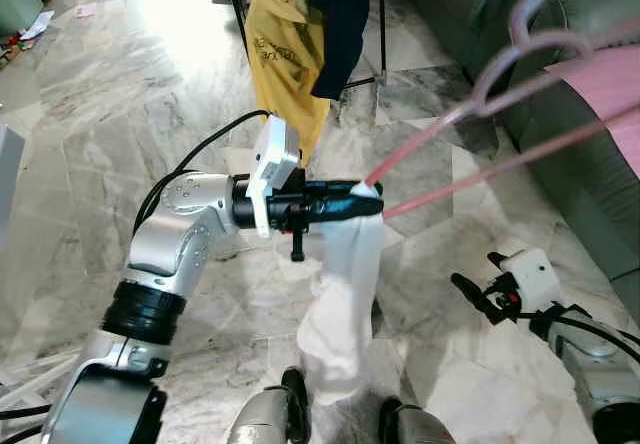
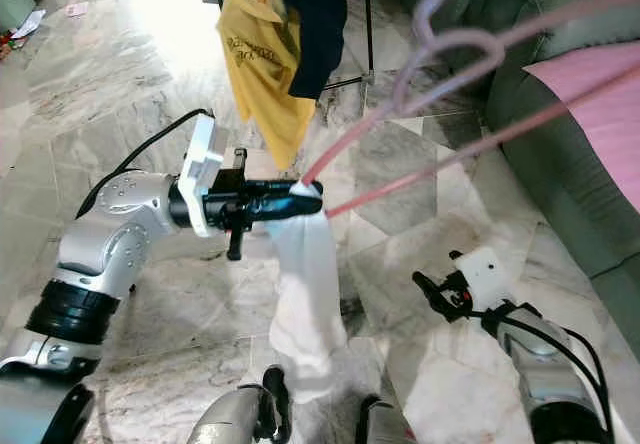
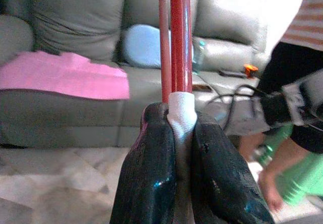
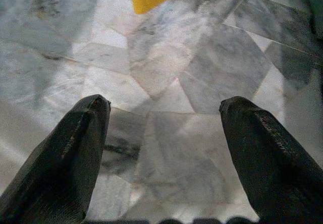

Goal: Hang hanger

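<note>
Pink hanger (image 1: 520, 94) and a white cloth (image 1: 345, 294) sit clenched in my left gripper (image 1: 362, 196) at frame centre — cloth dangling floorward. My right gripper (image 1: 462, 286), lower right, hangs spread wide over marble floor (image 1: 120, 114) — grasping nothing.

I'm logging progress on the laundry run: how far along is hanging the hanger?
Done: the left gripper is shut on the pink hanger, with a white garment draped from the gripped end. In hand: the hanger is held out in mid-air, its hook free. Left: hooking it on the rack, where a yellow garment hangs. The right gripper is open and low.
</note>
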Available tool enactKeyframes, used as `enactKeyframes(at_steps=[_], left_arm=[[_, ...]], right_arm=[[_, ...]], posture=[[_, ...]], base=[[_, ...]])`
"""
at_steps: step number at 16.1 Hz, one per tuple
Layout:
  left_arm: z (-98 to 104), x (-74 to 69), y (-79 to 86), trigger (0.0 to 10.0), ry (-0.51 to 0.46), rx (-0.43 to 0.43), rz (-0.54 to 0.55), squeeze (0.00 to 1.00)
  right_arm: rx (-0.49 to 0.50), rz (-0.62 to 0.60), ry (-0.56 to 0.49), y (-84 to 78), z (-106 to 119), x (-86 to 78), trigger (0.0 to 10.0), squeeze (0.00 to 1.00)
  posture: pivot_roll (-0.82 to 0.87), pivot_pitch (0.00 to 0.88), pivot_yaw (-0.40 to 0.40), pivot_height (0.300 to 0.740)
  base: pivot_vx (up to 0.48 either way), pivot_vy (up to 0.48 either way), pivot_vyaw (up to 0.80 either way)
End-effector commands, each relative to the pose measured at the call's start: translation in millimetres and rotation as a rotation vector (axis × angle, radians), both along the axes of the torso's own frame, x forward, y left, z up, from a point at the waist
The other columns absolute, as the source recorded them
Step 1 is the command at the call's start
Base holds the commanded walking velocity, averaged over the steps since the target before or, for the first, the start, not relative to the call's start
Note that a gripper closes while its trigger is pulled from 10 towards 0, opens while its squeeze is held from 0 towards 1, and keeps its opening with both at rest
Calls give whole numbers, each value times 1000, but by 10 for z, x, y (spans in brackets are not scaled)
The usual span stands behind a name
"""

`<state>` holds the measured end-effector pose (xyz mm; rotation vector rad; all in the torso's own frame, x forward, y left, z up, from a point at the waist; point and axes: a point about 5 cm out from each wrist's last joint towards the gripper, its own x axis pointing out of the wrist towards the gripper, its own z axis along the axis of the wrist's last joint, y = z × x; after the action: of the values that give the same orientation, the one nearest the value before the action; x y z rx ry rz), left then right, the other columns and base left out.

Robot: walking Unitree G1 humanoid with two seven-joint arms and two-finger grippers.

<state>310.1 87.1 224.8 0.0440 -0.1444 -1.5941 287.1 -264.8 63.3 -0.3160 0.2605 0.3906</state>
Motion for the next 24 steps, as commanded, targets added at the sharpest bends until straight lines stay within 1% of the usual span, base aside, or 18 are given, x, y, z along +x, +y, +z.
enactKeyframes(at_steps=[1,3,4,5,6,7,9,10,11,12,13,15,19,22,24], left_arm=[[56,-79,-16,10000,-27,2,-58,0],[82,-148,-29,10000,-19,15,-114,0],[92,-191,-46,10000,-22,23,-145,0],[95,-207,-60,10000,-25,22,-151,0],[106,-216,-78,10000,-35,14,-149,0],[113,-230,-103,10000,-32,8,-155,0],[137,-246,-140,10000,-35,-6,-163,0],[143,-249,-150,10000,-37,-8,-164,0],[155,-259,-167,10000,-39,-14,-169,0],[161,-262,-171,10000,-40,-18,-169,0],[165,-263,-173,10000,-45,-20,-165,0],[170,-261,-169,10000,-43,-22,-163,0],[176,-250,-163,10000,-46,-23,-154,0],[163,-230,-150,10000,-49,-17,-140,0],[144,-203,-126,10000,-44,-14,-120,0]], right_arm=[[-8,8,21,57,-79,-20,10000,0],[-4,21,15,152,-91,27,10000,0],[-1,35,9,226,-91,70,10000,0],[7,55,8,290,-91,95,10000,0],[27,84,13,373,-94,119,10000,0],[73,144,35,502,-113,121,10000,0],[125,237,85,674,-171,83,10000,0],[130,265,103,721,-195,64,10000,0],[159,342,151,843,-255,4,10000,0],[178,372,169,890,-276,-26,10000,0],[206,401,193,930,-301,-63,10000,0],[222,424,211,942,-308,-92,10000,0],[243,452,236,903,-286,-132,10000,0],[283,523,278,956,-268,-193,10000,0],[289,550,293,971,-267,-220,10000,0]], posture=[[-15,258,108,740],[-12,258,108,740],[-12,258,108,740],[-9,258,111,740],[-9,258,110,740],[-9,259,111,740],[-9,261,108,740],[-9,261,108,740],[-9,261,107,740],[-8,262,106,740],[-8,262,107,740],[-8,263,106,740],[-9,264,108,740],[-6,262,107,740],[-2,261,108,740]], base=[[0,0,0],[0,0,0],[0,0,0],[0,0,0],[0,0,0],[0,0,0],[0,0,0],[0,0,0],[0,0,0],[0,0,0],[0,0,0],[0,0,0],[0,0,0],[0,0,0],[0,0,0]])
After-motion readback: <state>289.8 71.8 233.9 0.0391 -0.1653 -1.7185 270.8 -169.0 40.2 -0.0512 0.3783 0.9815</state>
